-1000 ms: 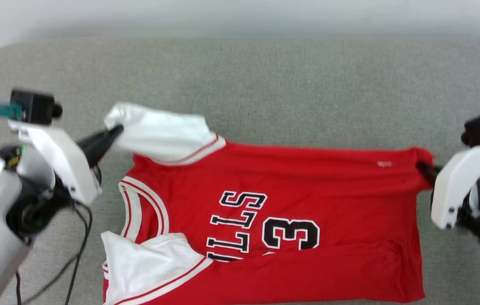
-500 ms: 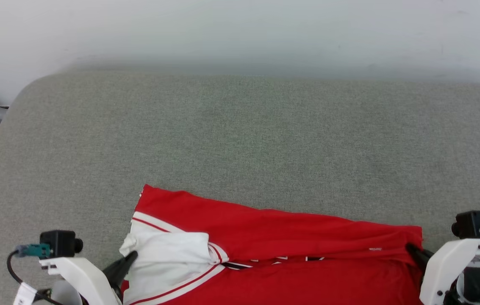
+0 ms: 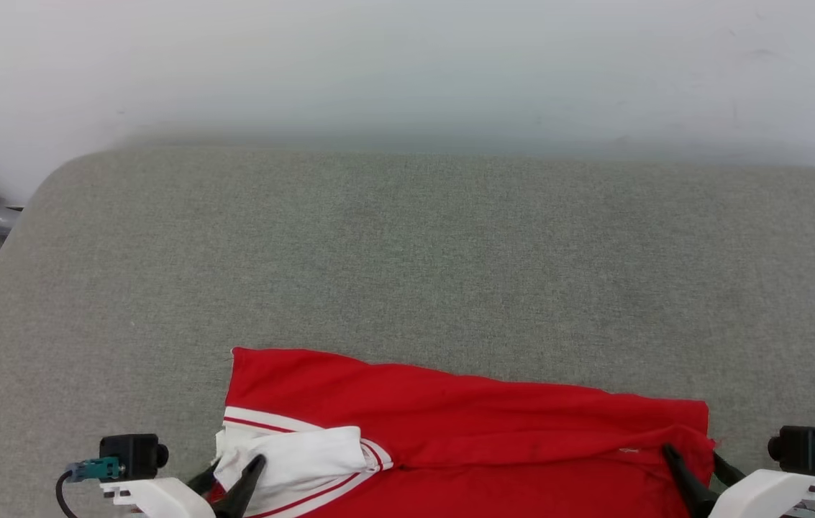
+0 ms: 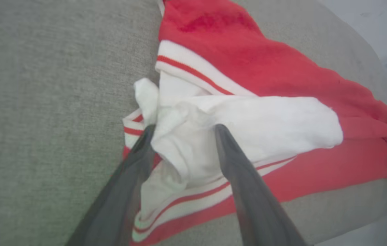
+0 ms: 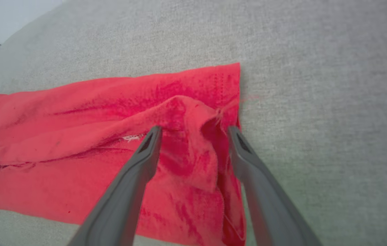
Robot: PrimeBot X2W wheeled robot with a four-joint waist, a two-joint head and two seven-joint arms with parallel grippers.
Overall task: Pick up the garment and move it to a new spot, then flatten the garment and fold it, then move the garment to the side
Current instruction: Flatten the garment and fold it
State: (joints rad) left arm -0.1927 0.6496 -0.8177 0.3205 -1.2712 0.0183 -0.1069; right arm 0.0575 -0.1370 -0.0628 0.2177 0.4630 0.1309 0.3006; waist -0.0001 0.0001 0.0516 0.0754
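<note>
One garment [image 3: 465, 410], red, folded lengthwise and lying on the grey cloth-covered desk [image 3: 407, 252], stretched along the bottom edge of the head view from left of centre to the lower right corner. At its left end a white sleeve [image 4: 248, 119], crumpled and lying on top of the red cloth, bordered by red-and-white striped trim [image 4: 193, 73]. At its right end a raised, loose fold of red cloth just beside the hem corner. Near that fold a small white mark [image 5: 132, 138] on the red cloth, too small to read.

Left gripper [image 4: 184, 127] at the lower left of the head view, fingers apart and astride the bunched end of the sleeve, one tip at the sleeve's outer edge, the other over the white cloth; not clamped on it. Hard to tell whether the tips touch the cloth.

Right gripper [image 5: 195, 128] at the lower right of the head view, fingers spread wide on either side of the raised fold, with nothing pinched between them.

Across the top of the head view a pale wall [image 3: 407, 65] behind the desk's far edge, with the desk's rounded corner at the upper left.
</note>
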